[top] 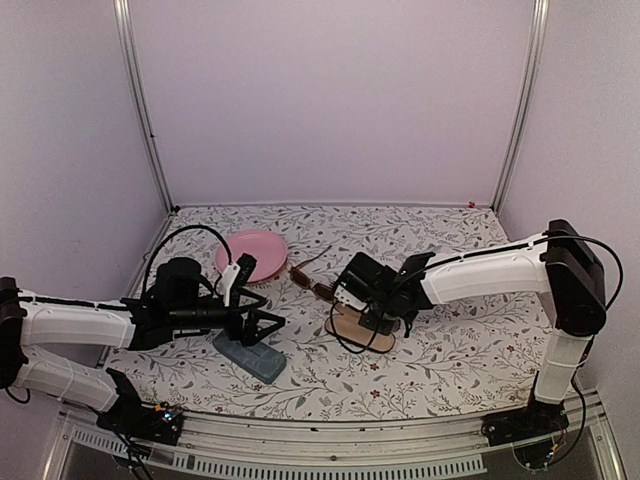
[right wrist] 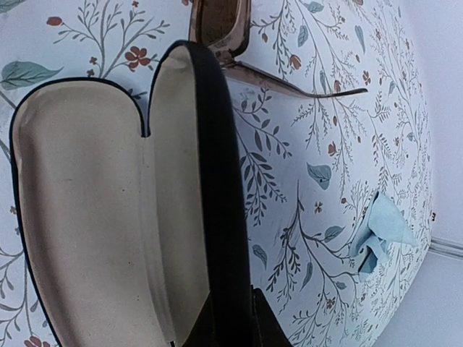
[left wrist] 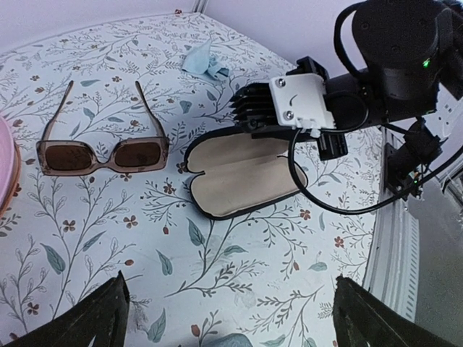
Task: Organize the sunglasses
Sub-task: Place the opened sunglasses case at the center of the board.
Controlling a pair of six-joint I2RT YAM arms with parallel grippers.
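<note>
The case [left wrist: 246,177] and pink plate [top: 252,252] flank the sunglasses [left wrist: 103,154].

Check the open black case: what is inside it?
The black case shows only beige lining, no glasses. Its far end is covered by the right tool, shut on its rim.

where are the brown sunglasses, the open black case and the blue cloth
brown sunglasses [left wrist: 105,156], left wrist view, bridge
open black case [left wrist: 242,173], left wrist view, beige lining
blue cloth [left wrist: 205,63], left wrist view, crumpled middle

We can read no lettering, brand, number or sign on the sunglasses [left wrist: 103,154], the open case [left wrist: 242,177] or the desk [left wrist: 253,269].
</note>
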